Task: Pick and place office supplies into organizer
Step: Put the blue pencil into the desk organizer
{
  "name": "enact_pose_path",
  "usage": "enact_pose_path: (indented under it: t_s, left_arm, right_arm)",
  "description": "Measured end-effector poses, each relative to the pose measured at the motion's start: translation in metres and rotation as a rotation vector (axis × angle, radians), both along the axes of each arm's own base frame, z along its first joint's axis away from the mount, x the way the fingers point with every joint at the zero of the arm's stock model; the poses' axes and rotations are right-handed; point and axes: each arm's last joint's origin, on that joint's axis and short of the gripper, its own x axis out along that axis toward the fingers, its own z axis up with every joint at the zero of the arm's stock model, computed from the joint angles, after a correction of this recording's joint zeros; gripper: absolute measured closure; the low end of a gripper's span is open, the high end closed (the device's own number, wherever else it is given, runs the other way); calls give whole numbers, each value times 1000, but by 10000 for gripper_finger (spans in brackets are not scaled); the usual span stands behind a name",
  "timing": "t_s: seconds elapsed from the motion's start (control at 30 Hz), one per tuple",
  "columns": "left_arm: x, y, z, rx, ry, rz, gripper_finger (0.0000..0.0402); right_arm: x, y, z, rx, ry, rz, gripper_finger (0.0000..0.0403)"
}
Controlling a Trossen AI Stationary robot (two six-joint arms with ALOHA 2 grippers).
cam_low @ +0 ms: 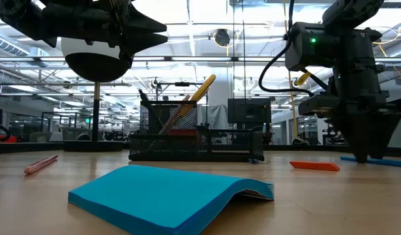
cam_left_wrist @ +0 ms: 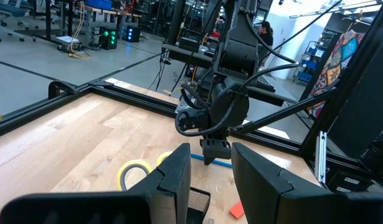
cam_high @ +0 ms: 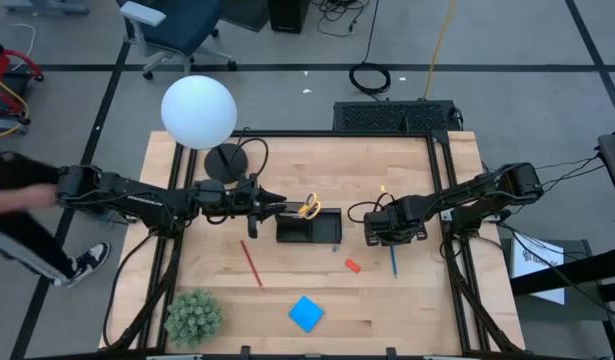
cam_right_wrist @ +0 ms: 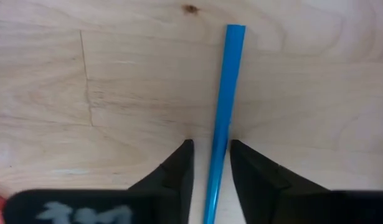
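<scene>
My right gripper straddles the blue pen beside the organizer, fingers narrowly apart, not yet clamped; I'd close squarely. Left gripper waits over the organizer, fingers apart.

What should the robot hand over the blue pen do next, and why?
Probably finish squeezing, then lift. The right gripper is down at the table with a finger on each side of the blue pen, which lies flat on the wood, but small gaps show beside it. The organizer waits to its left.
</scene>
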Motion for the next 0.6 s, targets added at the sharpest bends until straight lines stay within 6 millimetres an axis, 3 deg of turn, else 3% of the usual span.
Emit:
enact_pose_path:
  t_s: [0.27, 0.6]
  left_arm:
    - [0, 0, 0, 0, 0, 0, 289]
    - [0, 0, 0, 0, 0, 0, 289]
  right_arm:
    - [0, 0, 0, 0, -1, 1, 390]
    - [0, 0, 0, 2, -5, 8, 396]
